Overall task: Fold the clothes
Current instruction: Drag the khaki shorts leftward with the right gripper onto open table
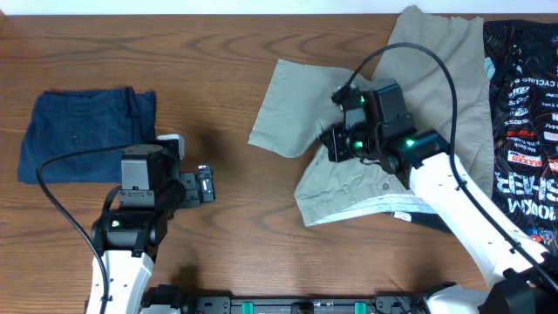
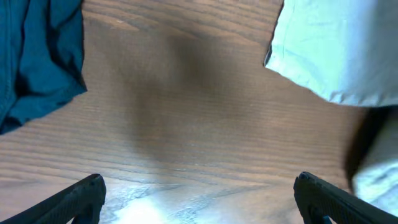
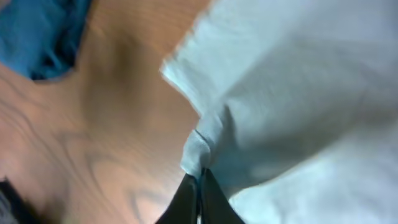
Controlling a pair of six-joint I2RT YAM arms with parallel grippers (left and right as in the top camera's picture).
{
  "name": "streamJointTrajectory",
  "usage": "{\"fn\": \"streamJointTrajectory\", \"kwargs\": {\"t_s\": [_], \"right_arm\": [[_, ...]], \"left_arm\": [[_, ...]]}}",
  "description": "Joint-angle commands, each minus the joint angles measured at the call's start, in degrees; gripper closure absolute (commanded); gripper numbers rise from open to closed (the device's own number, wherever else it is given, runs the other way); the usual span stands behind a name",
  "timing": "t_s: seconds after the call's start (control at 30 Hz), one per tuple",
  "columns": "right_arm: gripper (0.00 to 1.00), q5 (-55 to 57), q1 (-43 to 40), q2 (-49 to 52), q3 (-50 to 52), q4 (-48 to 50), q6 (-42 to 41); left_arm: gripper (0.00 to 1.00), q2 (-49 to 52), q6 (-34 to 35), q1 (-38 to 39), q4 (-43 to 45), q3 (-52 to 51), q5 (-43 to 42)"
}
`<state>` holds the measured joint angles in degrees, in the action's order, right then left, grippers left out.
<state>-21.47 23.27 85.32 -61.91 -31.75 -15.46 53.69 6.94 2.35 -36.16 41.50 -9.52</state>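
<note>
**A:** Where are the khaki shorts [image 1: 436,96]?

**B:** They lie rumpled on the wooden counter [image 1: 218,61]. One leg is thrown out flat toward the left. The waistband, with its pale lining showing, is on the edge nearest the robot.

**A:** Is anything holding them?

**B:** Yes. The right gripper [image 1: 336,144] sits over the middle of the shorts, where that flat leg meets the rest. In its wrist view the two fingers are pressed together on a small raised fold of the khaki cloth.

**A:** And the other arm?

**B:** The left gripper [image 1: 205,183] is well left of the shorts, over bare wood. Its fingers are spread wide with nothing between them. The corner of the flat leg shows at the upper right of its wrist view, apart from the fingertips.

**A:** What else is around the shorts?

**B:** A pair of navy shorts [image 1: 83,135] lies folded far to their left, beyond the left arm. A black printed garment [image 1: 527,113] lies just to their right, its edge touching or slightly overlapping the khaki. I cannot tell which.
</note>
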Motion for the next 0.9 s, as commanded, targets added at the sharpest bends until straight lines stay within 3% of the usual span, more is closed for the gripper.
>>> {"fn": "streamJointTrajectory", "kwargs": {"t_s": [0.0, 0.1, 0.2, 0.43, 0.6, 0.87], "right_arm": [[0.83, 0.44, 0.44, 1.64, 0.07, -5.11, 1.07], [0.28, 0.74, 0.39, 2.03, 0.07, -8.04, 5.49], [0.03, 5.03, 0.35, 1.64, 0.04, -7.76, 6.54], [0.01, 9.9, -2.29, -0.63, 0.02, -8.02, 4.28], [0.01, 8.94, -4.07, -1.7, 0.02, -10.03, 3.52], [0.01, 9.44, -8.44, -1.7, 0.04, -15.34, 2.21]], "left_arm": [[0.02, 0.13, 8.24, 0.13, 0.28, 1.27, -0.57], [0.02, 0.13, 11.15, 0.13, 1.75, 1.27, -0.57], [0.02, 0.28, 11.89, 0.13, 4.85, 1.27, -0.59], [0.02, 6.38, 15.04, 0.42, 13.38, 1.27, -3.5], [0.02, 16.59, 15.17, 2.27, 20.2, 1.29, -9.77], [0.02, 33.35, 21.57, 7.76, 30.45, 1.29, -11.04]]}}
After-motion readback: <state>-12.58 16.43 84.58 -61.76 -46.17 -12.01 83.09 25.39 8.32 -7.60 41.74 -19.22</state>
